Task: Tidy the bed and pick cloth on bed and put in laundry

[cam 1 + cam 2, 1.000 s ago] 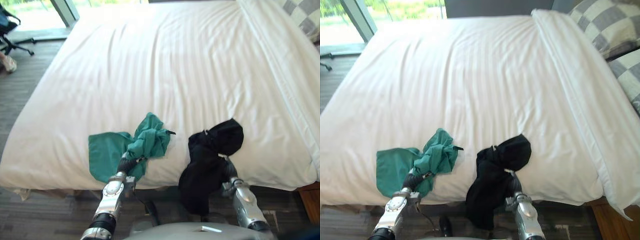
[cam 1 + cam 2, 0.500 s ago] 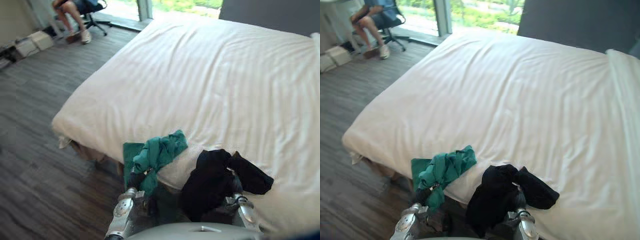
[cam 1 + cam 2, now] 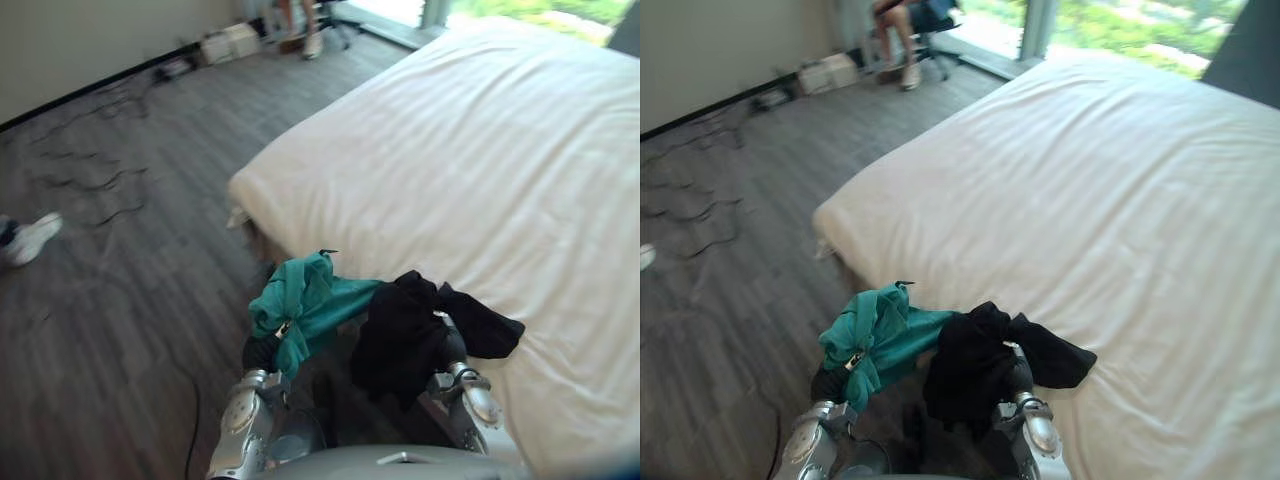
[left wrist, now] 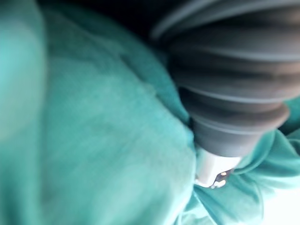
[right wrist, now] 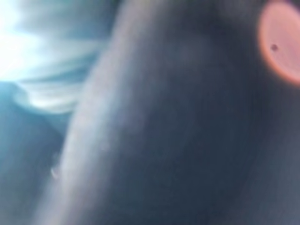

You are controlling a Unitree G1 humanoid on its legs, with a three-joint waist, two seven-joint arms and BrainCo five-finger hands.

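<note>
A green cloth is bunched over my left hand and hangs from it, off the bed and above the floor. In the left wrist view the green cloth wraps close round the hand's dark cover. A black cloth is gathered on my right hand, next to the green one, with one end trailing toward the bed. Dark fabric presses against the right wrist camera. The white bed lies to the right, its cover smooth.
Grey wood floor spreads to the left up to a wall. Loose cables and a white shoe lie on it. White boxes stand at the far wall, near a seated person's legs.
The camera has swung left, so the bed has slid to the right of the picture. The green cloth has come up off the bed's edge and now hangs over the floor; the black one is still partly over the bed.
</note>
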